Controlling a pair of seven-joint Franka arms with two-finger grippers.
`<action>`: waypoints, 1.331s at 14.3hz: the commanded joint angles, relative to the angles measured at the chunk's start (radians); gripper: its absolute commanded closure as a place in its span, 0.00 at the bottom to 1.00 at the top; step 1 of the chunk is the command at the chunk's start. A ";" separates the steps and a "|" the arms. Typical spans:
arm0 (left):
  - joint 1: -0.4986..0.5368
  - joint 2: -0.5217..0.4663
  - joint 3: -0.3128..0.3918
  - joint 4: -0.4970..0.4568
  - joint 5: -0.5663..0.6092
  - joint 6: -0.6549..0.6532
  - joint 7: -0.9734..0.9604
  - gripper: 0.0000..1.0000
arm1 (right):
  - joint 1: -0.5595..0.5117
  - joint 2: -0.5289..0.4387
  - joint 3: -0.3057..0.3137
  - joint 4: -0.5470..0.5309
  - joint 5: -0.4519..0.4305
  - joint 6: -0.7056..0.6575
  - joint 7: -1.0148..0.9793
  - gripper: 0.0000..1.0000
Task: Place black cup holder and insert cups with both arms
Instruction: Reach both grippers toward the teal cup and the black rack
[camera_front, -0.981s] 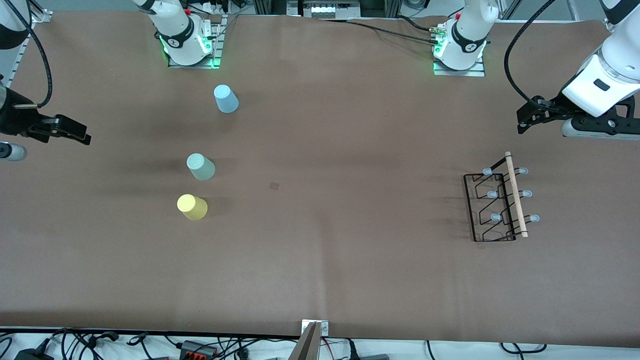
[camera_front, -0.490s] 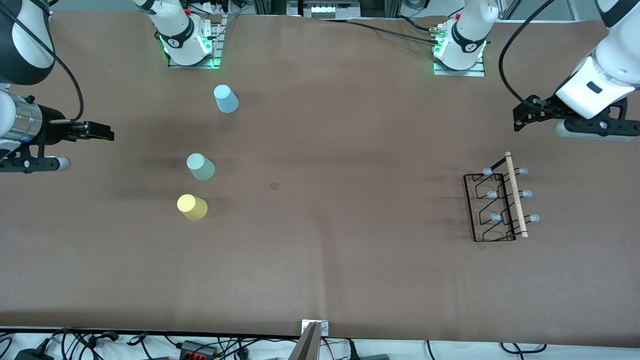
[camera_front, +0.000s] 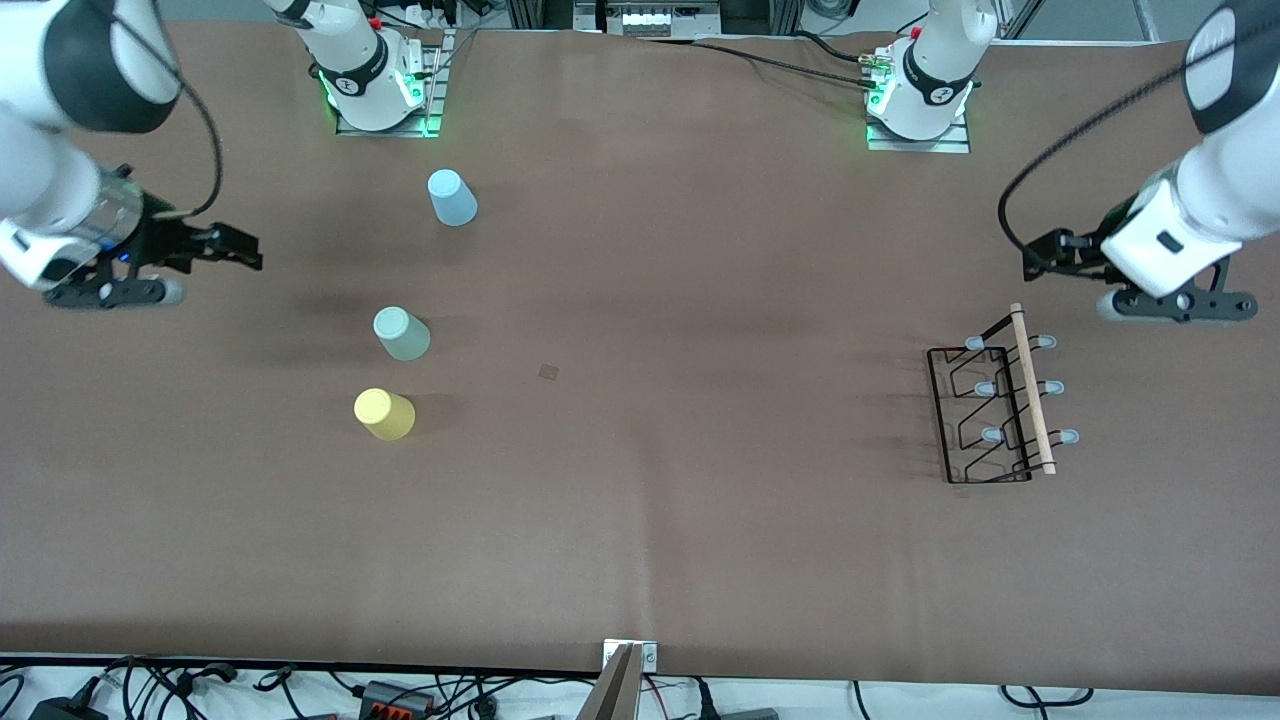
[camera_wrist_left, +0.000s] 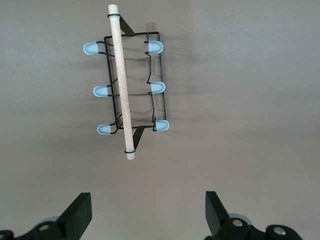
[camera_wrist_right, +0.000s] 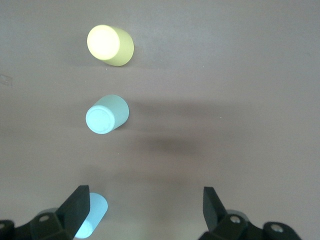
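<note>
The black cup holder (camera_front: 995, 410) with its wooden rod handle (camera_front: 1031, 388) and pale-blue-tipped pegs stands toward the left arm's end of the table; it also shows in the left wrist view (camera_wrist_left: 127, 82). My left gripper (camera_front: 1040, 256) (camera_wrist_left: 148, 212) is open and empty, in the air close to the holder. Three cups stand upside down toward the right arm's end: light blue (camera_front: 452, 197) (camera_wrist_right: 93, 215), pale green (camera_front: 401, 333) (camera_wrist_right: 106, 113), yellow (camera_front: 384, 413) (camera_wrist_right: 109, 45). My right gripper (camera_front: 238, 248) (camera_wrist_right: 146, 207) is open and empty, in the air over bare table near the cups.
The brown table cover (camera_front: 640, 520) stretches wide between the cups and the holder. The arm bases (camera_front: 380, 95) (camera_front: 918, 105) stand along the edge farthest from the front camera. A small dark mark (camera_front: 548, 372) lies mid-table. Cables hang at the nearest edge.
My right gripper has moved in over the table toward the cups. My left gripper has moved a little toward the holder. Cups and holder have not moved.
</note>
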 joint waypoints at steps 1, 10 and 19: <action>0.035 0.074 0.002 0.064 -0.009 -0.044 0.065 0.00 | 0.027 -0.056 0.000 -0.155 0.013 0.171 0.026 0.00; 0.078 0.044 -0.015 -0.244 -0.004 0.400 0.058 0.03 | 0.109 0.160 0.000 -0.164 0.013 0.460 0.126 0.00; 0.090 0.070 -0.015 -0.447 0.028 0.819 0.066 0.33 | 0.176 0.286 0.000 -0.183 0.013 0.659 0.268 0.00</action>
